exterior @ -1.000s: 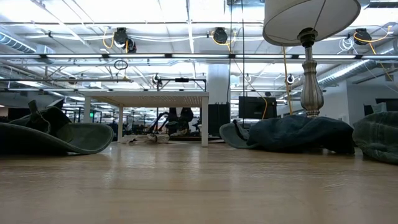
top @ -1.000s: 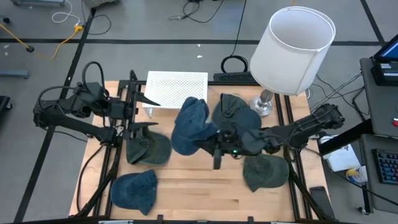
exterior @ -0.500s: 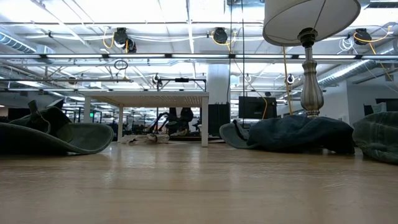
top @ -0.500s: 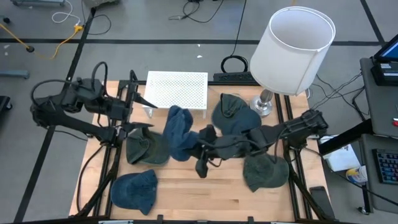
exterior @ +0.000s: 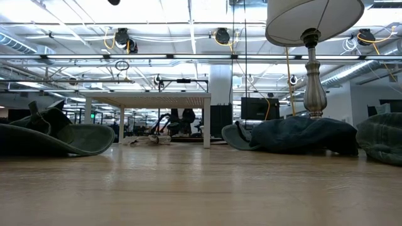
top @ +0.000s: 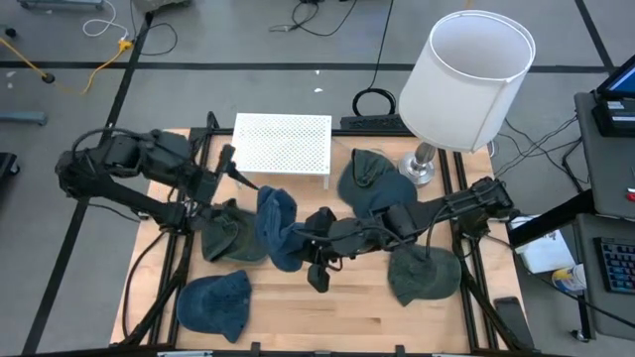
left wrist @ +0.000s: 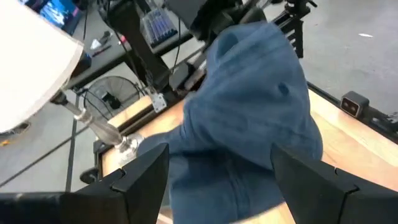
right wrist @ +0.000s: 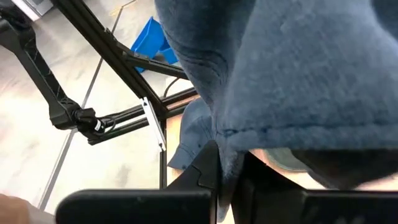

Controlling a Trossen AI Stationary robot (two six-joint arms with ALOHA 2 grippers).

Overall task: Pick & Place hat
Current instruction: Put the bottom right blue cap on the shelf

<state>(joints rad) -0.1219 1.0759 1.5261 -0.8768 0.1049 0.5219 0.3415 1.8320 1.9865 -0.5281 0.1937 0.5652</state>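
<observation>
High view, left to right. Left gripper (top: 230, 162), upper left of frame, fingers apart, beside the white perforated rack (top: 282, 143). Blue hat (top: 275, 228), frame centre, hangs above the worktop (top: 327, 309), its edge clamped between the fingers of the right gripper (top: 306, 241). Green hats (top: 424, 276) lie around; lamp (top: 464, 65) upper right. No legible writing.

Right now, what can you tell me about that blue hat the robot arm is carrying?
The blue hat is soft, denim-like cloth with visible stitched seams. It hangs limp and crumpled, lifted off the table, pinched at its edge by the right gripper. It is above the table's middle, beside an olive hat, with the left gripper open close by.
</observation>
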